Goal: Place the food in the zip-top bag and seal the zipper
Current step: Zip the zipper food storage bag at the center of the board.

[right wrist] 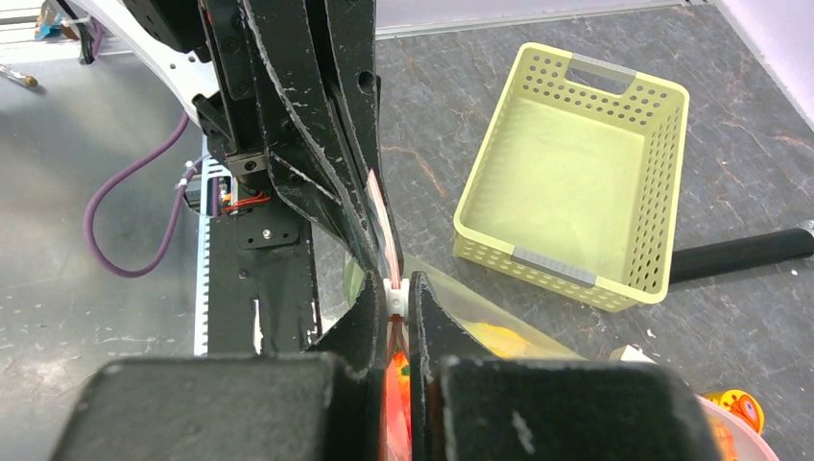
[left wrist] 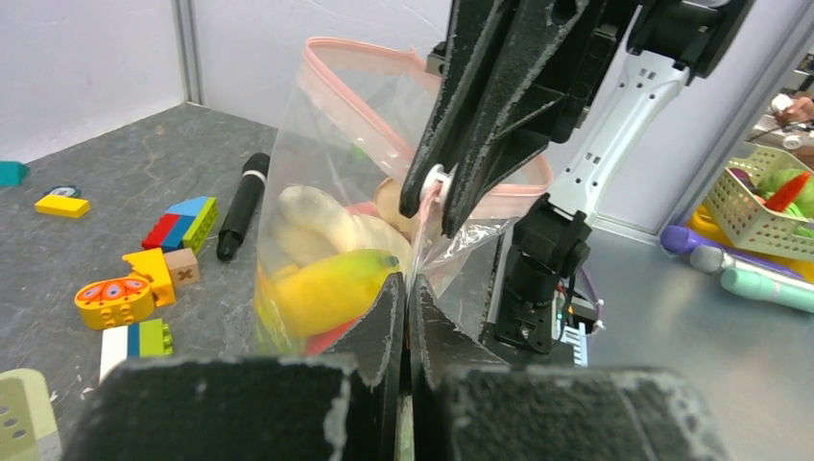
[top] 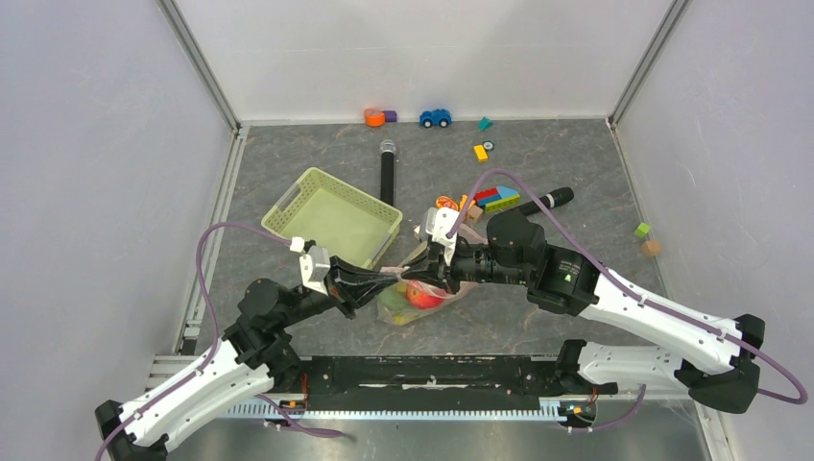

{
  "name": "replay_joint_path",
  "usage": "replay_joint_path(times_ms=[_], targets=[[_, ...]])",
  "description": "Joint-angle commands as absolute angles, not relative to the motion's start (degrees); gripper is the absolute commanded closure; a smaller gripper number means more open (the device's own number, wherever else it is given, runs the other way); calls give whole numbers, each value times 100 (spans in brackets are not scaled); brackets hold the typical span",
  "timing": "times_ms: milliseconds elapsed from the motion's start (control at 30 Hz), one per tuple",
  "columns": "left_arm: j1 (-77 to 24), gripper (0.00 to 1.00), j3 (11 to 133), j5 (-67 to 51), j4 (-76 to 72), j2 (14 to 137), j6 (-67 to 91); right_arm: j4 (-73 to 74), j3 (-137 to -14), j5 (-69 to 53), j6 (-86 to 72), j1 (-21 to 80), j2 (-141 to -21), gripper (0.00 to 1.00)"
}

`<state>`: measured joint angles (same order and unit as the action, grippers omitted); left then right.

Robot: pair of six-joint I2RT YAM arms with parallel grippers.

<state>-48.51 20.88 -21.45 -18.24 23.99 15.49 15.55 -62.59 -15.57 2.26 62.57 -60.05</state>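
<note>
The clear zip-top bag (top: 422, 300) hangs between my two grippers just in front of the arm bases. Food shows through it: a yellow banana (left wrist: 326, 288) and a red apple (top: 422, 294). My left gripper (left wrist: 407, 280) is shut on the bag's thin plastic near its corner. My right gripper (right wrist: 395, 288) is shut on the small white slider of the pink zipper (left wrist: 365, 56). The zipper's far stretch stands open in a loop. In the top view the left gripper (top: 376, 279) and right gripper (top: 422, 272) nearly touch tip to tip.
The pale green basket (top: 288, 206) sits just behind the left gripper. Two black microphones (top: 388, 171) (top: 547, 201) lie beyond it, with coloured blocks (top: 497, 199) between them. A blue toy car (top: 436, 117) and small blocks line the back wall.
</note>
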Motion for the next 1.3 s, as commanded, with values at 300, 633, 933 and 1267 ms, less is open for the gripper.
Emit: replay_joint_path(times_ms=[300, 633, 933, 1267], targets=[[-4825, 98, 1833, -781, -1749, 1897, 1697, 1721, -6553, -971, 456, 6196, -5723, 100], [-4825, 98, 1802, -240, -1692, 1937, 1808, 1747, -6533, -823, 406, 6196, -5751, 100], [-4825, 98, 1795, -19, -1645, 1893, 1811, 1793, -6515, -807, 451, 6194, -5674, 100], [-4825, 98, 1723, 396, -1641, 1869, 1823, 1844, -6505, -673, 472, 6198, -5699, 100]])
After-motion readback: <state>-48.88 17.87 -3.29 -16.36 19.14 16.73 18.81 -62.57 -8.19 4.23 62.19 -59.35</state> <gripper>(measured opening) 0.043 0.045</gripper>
